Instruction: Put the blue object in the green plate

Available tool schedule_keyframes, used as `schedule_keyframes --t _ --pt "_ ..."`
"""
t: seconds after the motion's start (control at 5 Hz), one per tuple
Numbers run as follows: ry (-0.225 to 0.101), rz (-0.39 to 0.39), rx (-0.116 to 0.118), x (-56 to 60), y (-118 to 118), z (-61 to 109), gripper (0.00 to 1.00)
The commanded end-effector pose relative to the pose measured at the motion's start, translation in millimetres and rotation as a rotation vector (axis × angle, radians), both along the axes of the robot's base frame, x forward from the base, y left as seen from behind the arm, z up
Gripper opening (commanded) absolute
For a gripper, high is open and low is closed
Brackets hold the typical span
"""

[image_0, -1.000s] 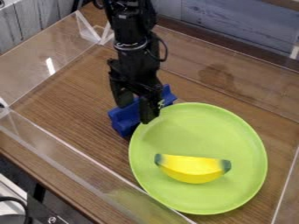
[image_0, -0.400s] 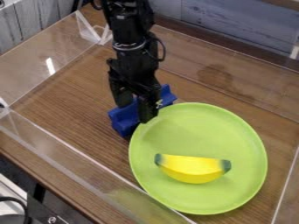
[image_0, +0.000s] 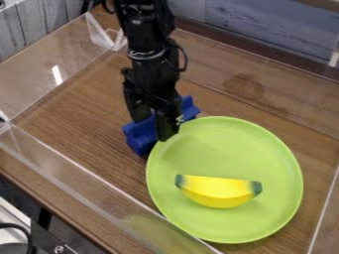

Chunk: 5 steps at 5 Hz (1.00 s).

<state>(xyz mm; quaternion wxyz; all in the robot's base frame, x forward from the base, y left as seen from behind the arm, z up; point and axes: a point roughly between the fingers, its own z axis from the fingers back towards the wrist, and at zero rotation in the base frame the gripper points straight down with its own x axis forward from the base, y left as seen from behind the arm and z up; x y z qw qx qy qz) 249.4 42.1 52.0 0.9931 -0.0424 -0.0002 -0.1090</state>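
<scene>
The blue object (image_0: pixel 141 137) lies on the wooden table just left of the green plate (image_0: pixel 259 159), mostly hidden under my black gripper (image_0: pixel 153 117). Only its ends show, one at the lower left and one at the upper right (image_0: pixel 189 105) of the fingers. The gripper points straight down with its jaws open, one finger on each side of the blue object. Whether the fingers touch it I cannot tell. The green plate is large, round and lime-green, and it fills the lower right of the view.
A yellow banana-shaped piece (image_0: pixel 219 190) lies in the plate. Clear plastic walls (image_0: pixel 59 164) fence the wooden table (image_0: pixel 79 109) on the left and front. A clear clip (image_0: pixel 109 38) stands at the back left.
</scene>
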Motion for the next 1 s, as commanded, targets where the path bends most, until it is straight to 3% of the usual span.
schedule_keyframes --t 0.0,0.4,0.6,0.8 --pt "-0.025 0.015 0.003 3.0 3 -0.3 1.0" --pt "-0.021 0.023 0.0 3.1 3 -10.9 1.0" --pt "-0.021 0.022 0.001 2.7 2 -12.1 0.0" --pt "-0.018 0.019 0.006 2.0 1 -8.8 0.0"
